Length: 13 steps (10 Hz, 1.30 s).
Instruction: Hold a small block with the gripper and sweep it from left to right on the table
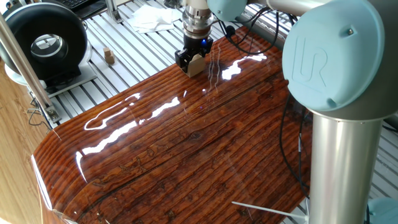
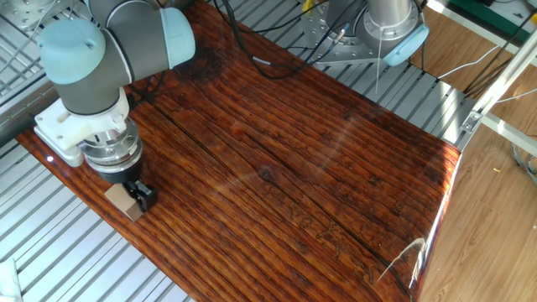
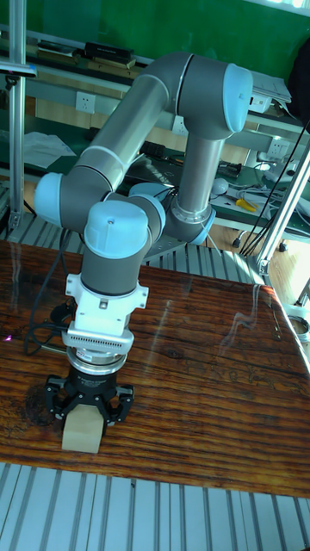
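The small block (image 1: 197,65) (image 2: 123,201) (image 3: 82,430) is a light-tan wooden cube resting at one edge of the table (image 1: 186,143) (image 2: 319,151) (image 3: 198,387). My black gripper (image 1: 194,59) (image 2: 132,195) (image 3: 88,415) points straight down and is shut on the block, one finger on each side. In the tall fixed view the block sticks out below the fingers, close to the board's near edge. The silver wrist and grey-and-pale-blue arm rise above it.
A tiny darker wooden piece (image 1: 109,56) stands on the silver slatted surface (image 1: 130,56) beside a black round device (image 1: 46,43). White cloth (image 1: 152,17) lies behind the gripper. Black cables (image 2: 277,59) trail over the board's far side. The arm's thick column (image 1: 342,162) stands on one side.
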Available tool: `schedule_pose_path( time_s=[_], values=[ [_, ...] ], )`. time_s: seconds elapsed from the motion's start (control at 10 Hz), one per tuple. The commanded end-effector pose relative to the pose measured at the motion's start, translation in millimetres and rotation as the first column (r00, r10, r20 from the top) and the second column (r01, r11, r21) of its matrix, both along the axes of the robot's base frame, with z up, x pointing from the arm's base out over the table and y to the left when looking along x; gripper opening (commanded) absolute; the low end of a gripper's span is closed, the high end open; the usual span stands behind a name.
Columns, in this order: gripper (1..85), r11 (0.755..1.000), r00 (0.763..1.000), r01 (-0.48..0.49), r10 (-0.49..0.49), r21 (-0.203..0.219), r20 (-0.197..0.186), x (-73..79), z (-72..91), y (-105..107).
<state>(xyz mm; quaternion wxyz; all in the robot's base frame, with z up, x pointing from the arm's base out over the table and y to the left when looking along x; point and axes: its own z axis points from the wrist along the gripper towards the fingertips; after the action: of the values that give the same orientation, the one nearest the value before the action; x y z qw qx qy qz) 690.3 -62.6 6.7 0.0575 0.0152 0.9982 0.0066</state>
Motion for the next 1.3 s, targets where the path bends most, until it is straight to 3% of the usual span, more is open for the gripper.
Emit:
schedule_pose_path(
  time_s=[0.0, 1.2],
  values=[
    [1.0, 1.0, 1.0, 0.011, -0.011, 0.009, 0.003, 1.2, 1.3, 2.5],
    [1.0, 1.0, 1.0, 0.025, -0.025, 0.003, -0.002, 0.9, 1.4, 6.5]
  ],
)
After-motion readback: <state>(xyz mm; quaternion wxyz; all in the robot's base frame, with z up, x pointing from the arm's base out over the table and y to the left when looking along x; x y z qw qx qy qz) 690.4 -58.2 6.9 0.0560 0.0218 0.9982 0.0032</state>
